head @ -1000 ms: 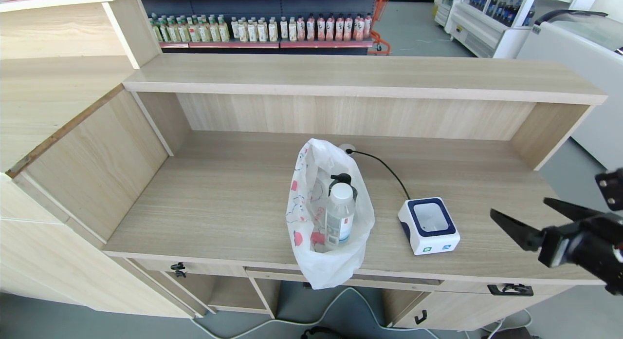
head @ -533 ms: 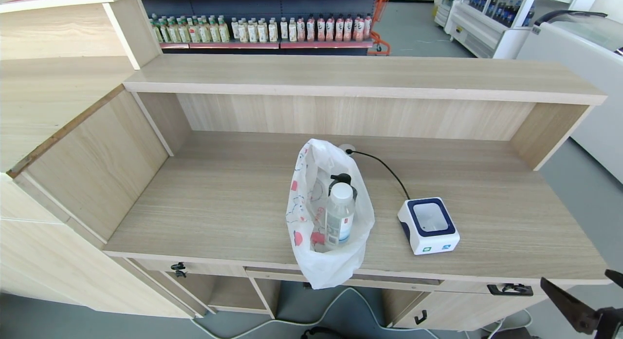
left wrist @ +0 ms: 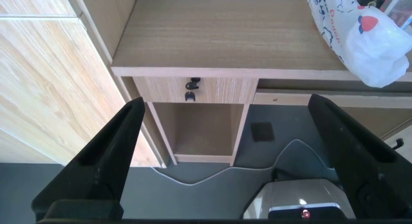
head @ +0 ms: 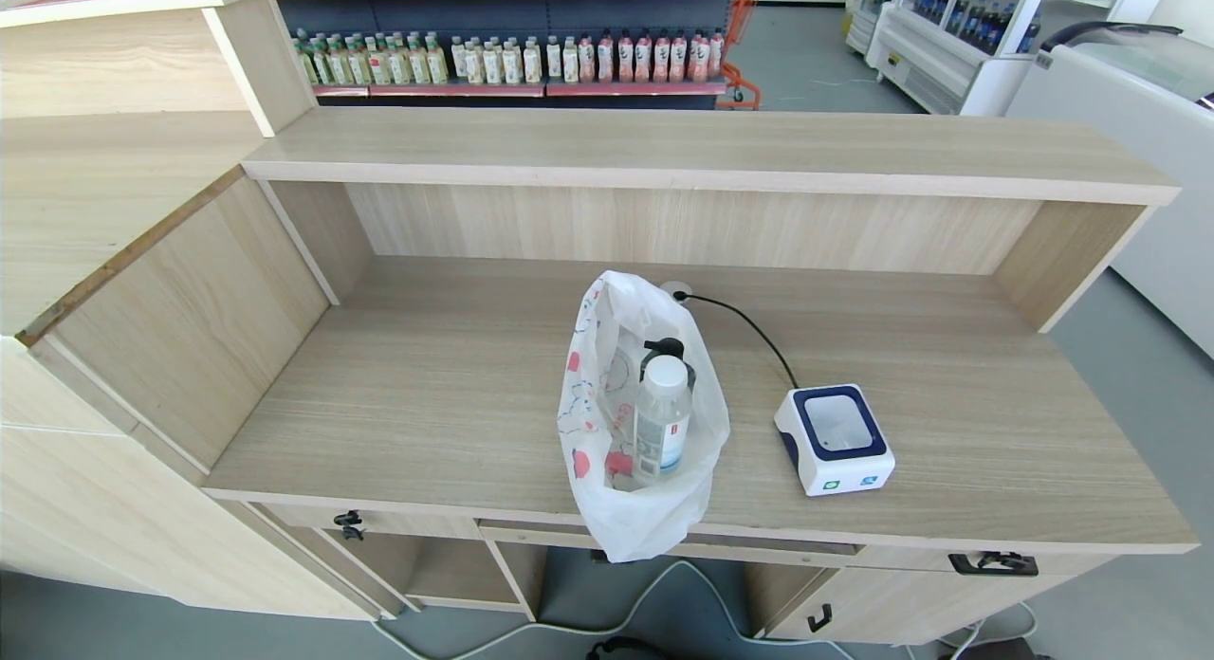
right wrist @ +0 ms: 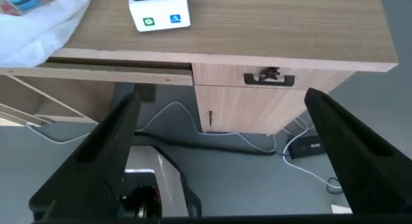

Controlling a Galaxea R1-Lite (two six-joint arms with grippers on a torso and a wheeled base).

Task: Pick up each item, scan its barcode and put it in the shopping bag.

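On the counter (head: 427,404), scanner (head: 835,439) beside shopping bag (head: 607,518) holding seemingly 2 bottles (head: 661,418).

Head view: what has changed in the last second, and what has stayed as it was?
The open right gripper moved down and back from over the right end of the light wooden counter; it now hangs low in front of it. The white plastic shopping bag with the clear bottle inside and the white-and-blue scanner stayed in place.

No lettering can be read; the scanner (head: 835,439) bears a green sign (head: 832,485) and a blue sign (head: 868,481) on its front edge, symbols too small to tell. The label (head: 662,442) on the bottle (head: 661,404) in the shopping bag (head: 616,522) is illegible.
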